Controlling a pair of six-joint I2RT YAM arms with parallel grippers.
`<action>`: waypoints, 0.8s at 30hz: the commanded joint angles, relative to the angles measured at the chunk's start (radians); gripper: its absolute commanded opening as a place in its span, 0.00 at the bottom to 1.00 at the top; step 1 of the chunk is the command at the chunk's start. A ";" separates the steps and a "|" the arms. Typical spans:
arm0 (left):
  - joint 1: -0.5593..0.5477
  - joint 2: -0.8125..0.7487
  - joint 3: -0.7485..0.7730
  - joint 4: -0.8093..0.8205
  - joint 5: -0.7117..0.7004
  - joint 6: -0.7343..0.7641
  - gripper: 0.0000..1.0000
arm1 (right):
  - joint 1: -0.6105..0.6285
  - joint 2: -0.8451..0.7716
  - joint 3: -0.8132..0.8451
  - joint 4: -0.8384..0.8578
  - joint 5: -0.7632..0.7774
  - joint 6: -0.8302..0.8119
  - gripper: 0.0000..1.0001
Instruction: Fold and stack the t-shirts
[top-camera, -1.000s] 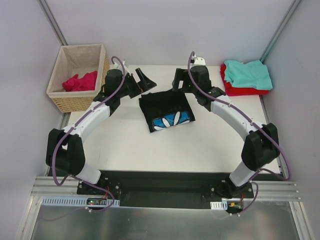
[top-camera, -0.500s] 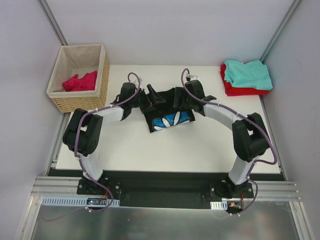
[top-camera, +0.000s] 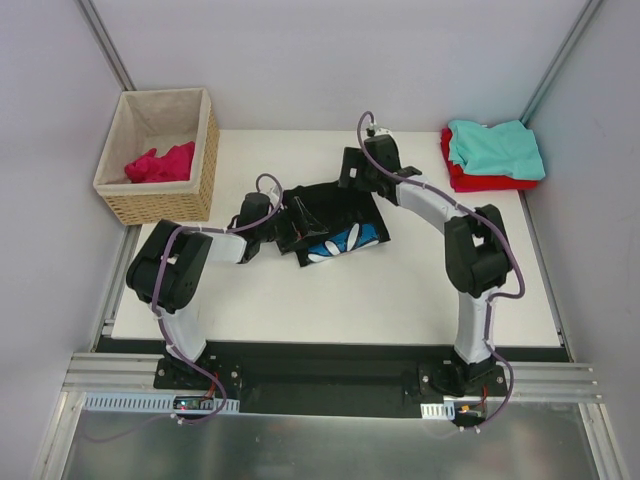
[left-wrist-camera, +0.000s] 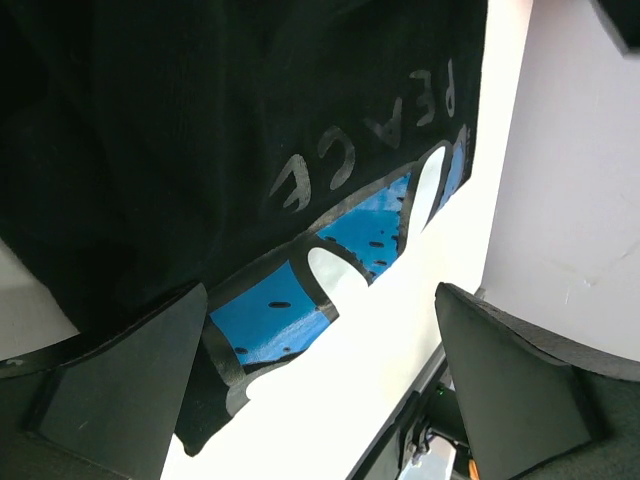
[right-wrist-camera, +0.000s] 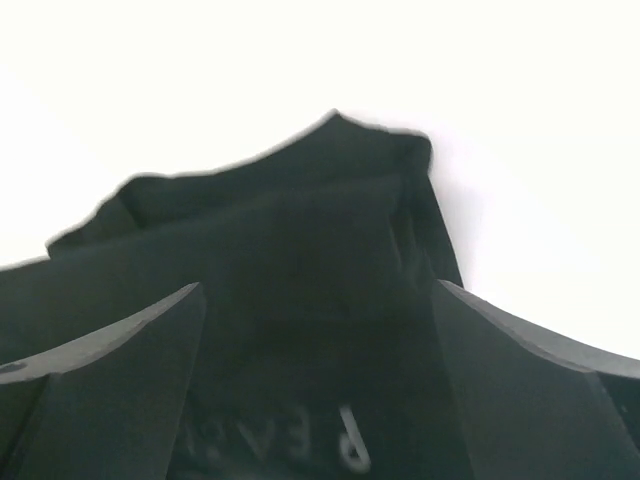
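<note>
While both arms reach low over the table (top-camera: 400, 290), the black t-shirt (top-camera: 335, 215) lies folded between them, its blue-and-white petal print facing up along the near edge. On the left gripper (top-camera: 297, 214) the fingers are spread wide, nothing pinched. In the left wrist view the left gripper (left-wrist-camera: 320, 300) looks down on the black t-shirt (left-wrist-camera: 200, 120). Cloth fills the space ahead of and between the fingers (left-wrist-camera: 130, 380), with the print and grey PEACE lettering running across the gap and bare white table just inside the right-hand finger. The left-hand finger overlaps the shirt's edge, contact can't be told. On the right gripper (top-camera: 352, 172) the fingers are also spread wide, holding nothing, at the far side of the shirt. The right wrist view shows the right gripper (right-wrist-camera: 318, 295) with the black t-shirt (right-wrist-camera: 300, 230) between and ahead of its fingers (right-wrist-camera: 520, 390). A folded corner of cloth pokes out straight ahead of the tips, blown-out white table past it. Whether those tips touch the cloth: can't tell. Well apart from the right gripper's fingers, at the table's far right corner, the teal t-shirt (top-camera: 495, 145) lies stacked on top of the red t-shirt (top-camera: 480, 182). Well apart from the left gripper's fingers, the magenta-pink t-shirt (top-camera: 160, 163) sits crumpled inside the wicker basket (top-camera: 165, 205) at the far left corner
</note>
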 joint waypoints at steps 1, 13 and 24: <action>-0.006 0.001 -0.037 0.078 0.014 -0.006 0.99 | -0.011 0.073 0.111 -0.018 -0.064 0.044 0.99; -0.003 -0.036 -0.042 0.045 0.019 0.031 0.99 | -0.003 0.033 0.144 -0.122 -0.054 0.093 1.00; -0.003 -0.065 -0.054 0.045 0.013 0.035 0.99 | 0.029 -0.168 -0.005 -0.256 -0.011 0.080 1.00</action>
